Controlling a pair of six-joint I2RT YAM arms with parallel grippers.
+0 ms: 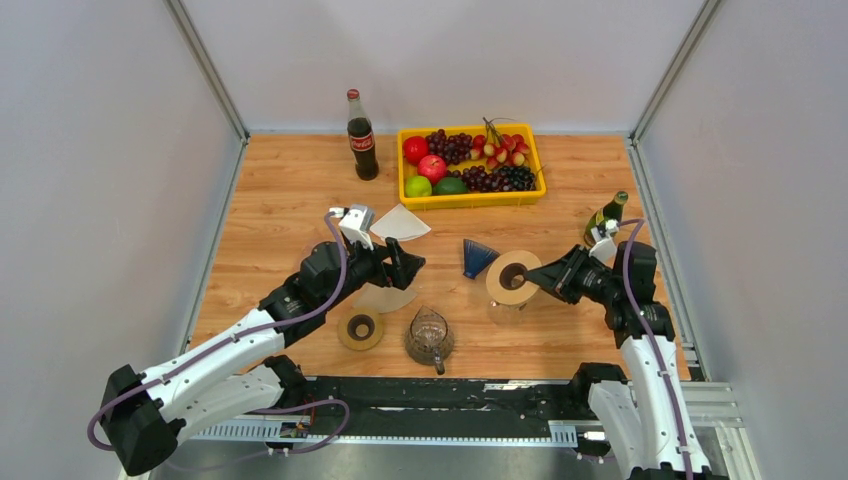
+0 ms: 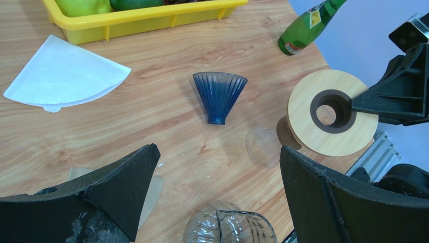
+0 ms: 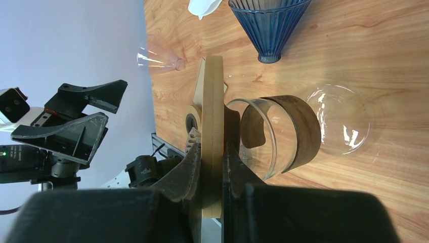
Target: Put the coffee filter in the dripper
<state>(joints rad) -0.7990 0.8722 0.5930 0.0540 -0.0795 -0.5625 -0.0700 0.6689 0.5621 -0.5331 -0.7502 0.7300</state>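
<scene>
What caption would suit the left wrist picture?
Open left gripper facing a blue dripper on its side, white paper filter near a yellow tray.

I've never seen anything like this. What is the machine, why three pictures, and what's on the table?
These are two robot arms bolted at a wooden table. One picture looks down from above; the other two come from cameras on each wrist. On it are a white coffee filter, a blue dripper, a glass jug, a yellow fruit tray, a cola bottle and a green bottle. The right arm's fingers pinch a wooden ring; the left fingers are open, holding nothing.
</scene>
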